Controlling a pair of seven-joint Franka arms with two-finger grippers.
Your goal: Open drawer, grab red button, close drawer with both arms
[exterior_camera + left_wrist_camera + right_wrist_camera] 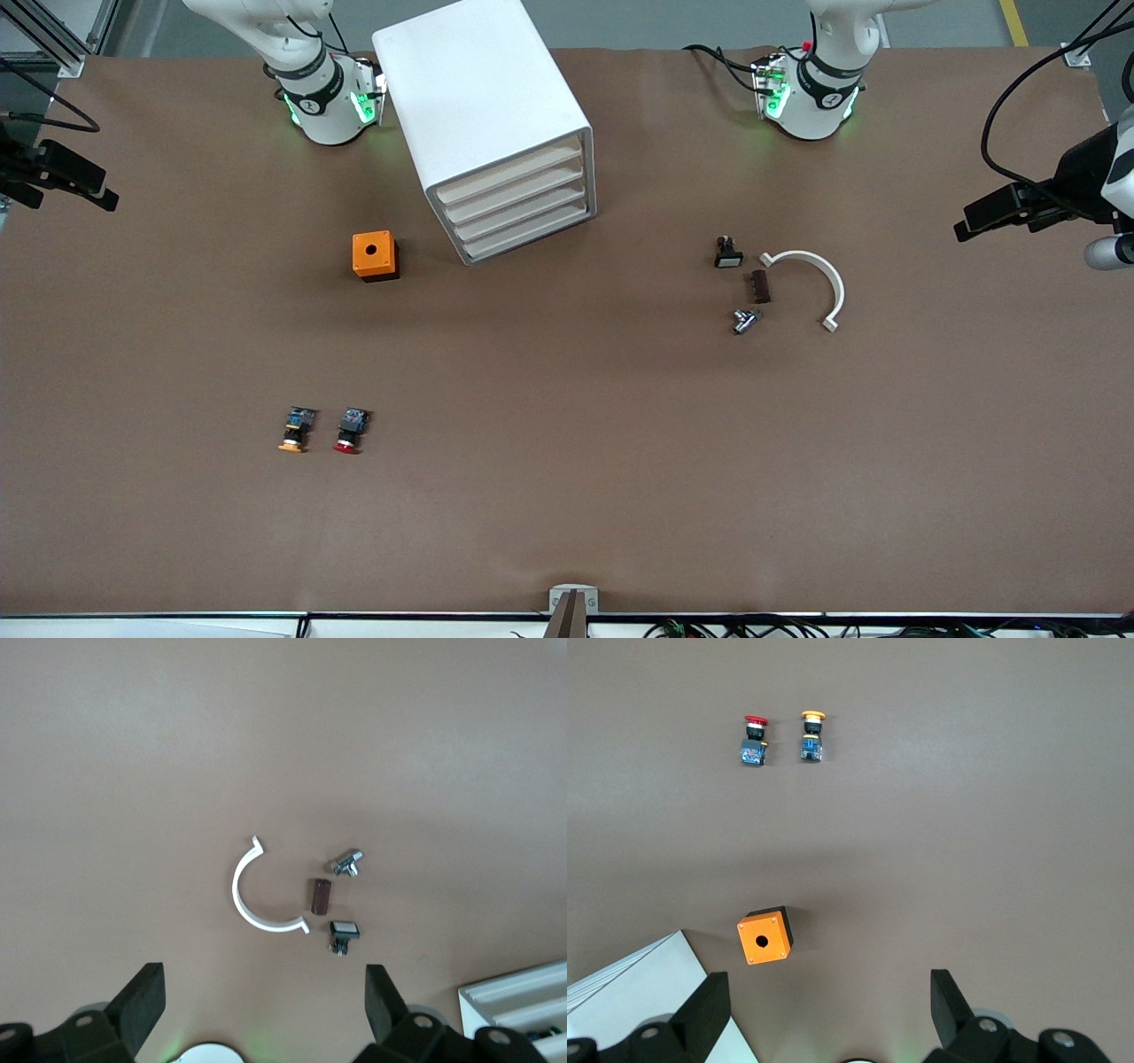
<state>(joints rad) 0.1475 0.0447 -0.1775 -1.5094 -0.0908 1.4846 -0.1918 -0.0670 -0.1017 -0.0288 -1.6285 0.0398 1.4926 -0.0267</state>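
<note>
The red-capped button [349, 431] lies on its side on the brown tabletop [567, 496], toward the right arm's end and nearer to the front camera than anything else except its twin. The orange-capped button [295, 430] lies just beside it, closer still to the right arm's end, the two apart but parallel.

Farther from the camera than both sits an orange cube box [375, 255] with a round hole in its top face. Beside it, near the middle between the arm bases, stands a white drawer cabinet [485, 124] with four drawers, all pushed in; its front is turned at an angle toward the left arm's end.

Toward the left arm's end lies a cluster of small parts: a white half-ring clamp [819, 282], a dark brown block [760, 286], a black switch with a white face [727, 253] and a small metal fitting [744, 320].

The left gripper [262, 1005] hangs high over that cluster, fingers spread wide and empty. The right gripper [827, 1008] hangs high to the side of the orange box, fingers likewise wide apart, holding nothing. The left arm is moving, the right almost still.
</note>
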